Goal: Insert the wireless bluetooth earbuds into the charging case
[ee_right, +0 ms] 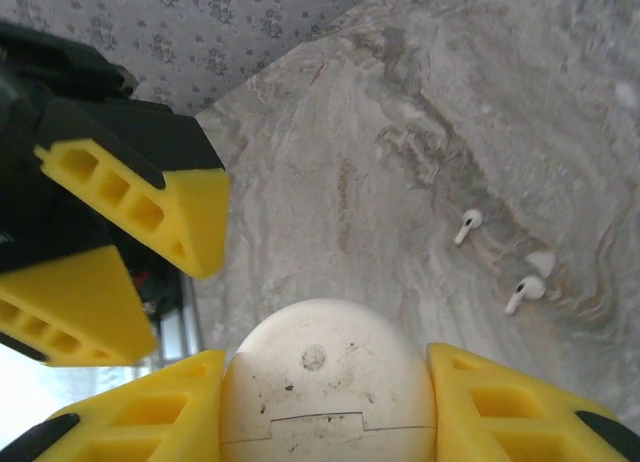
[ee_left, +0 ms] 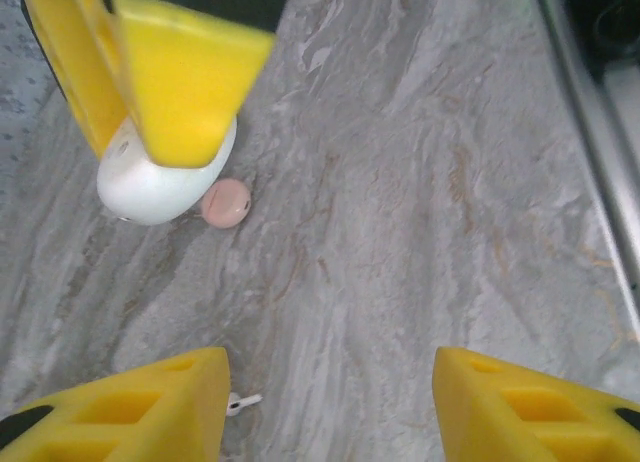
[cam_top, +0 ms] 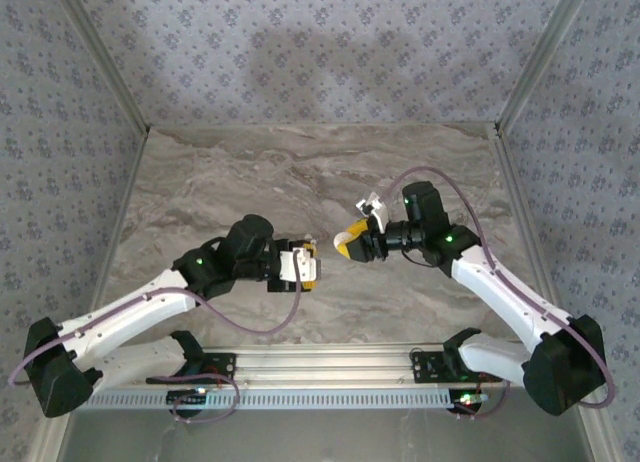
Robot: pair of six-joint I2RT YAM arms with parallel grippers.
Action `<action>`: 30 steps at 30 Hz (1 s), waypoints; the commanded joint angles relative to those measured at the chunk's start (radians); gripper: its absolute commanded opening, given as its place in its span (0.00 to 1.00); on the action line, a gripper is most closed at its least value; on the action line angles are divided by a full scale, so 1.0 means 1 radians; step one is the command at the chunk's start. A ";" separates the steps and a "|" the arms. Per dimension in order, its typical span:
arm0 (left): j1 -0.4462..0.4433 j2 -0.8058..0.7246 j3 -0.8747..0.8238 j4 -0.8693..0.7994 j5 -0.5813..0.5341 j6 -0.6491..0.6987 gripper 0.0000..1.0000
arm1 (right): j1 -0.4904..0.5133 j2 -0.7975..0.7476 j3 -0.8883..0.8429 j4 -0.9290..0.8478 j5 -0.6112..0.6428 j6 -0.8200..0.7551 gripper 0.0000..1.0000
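My right gripper (ee_right: 328,357) is shut on the white egg-shaped charging case (ee_right: 325,382), one yellow finger on each side; the lid seam shows as a thin closed line. Two tiny white stemmed earbuds (ee_right: 467,225) (ee_right: 525,292) lie on the marble to the right of the case. My left gripper (ee_left: 330,370) is open well above the table with nothing between its fingers. One earbud (ee_left: 243,402) lies well below its left finger (ee_left: 150,407). From above, the left gripper (cam_top: 305,265) and right gripper (cam_top: 348,244) face each other at mid-table, a small gap apart.
A small round pinkish disc (ee_left: 226,202) lies on the marble table (ee_left: 420,212) next to the held case (ee_left: 150,187). A metal rail (ee_left: 590,132) runs along the table's side. Patterned walls (cam_top: 320,52) close in the back and sides.
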 commanded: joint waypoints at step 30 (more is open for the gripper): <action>-0.044 0.046 -0.011 0.249 0.003 0.121 0.43 | 0.083 0.147 0.099 -0.052 -0.276 0.303 0.38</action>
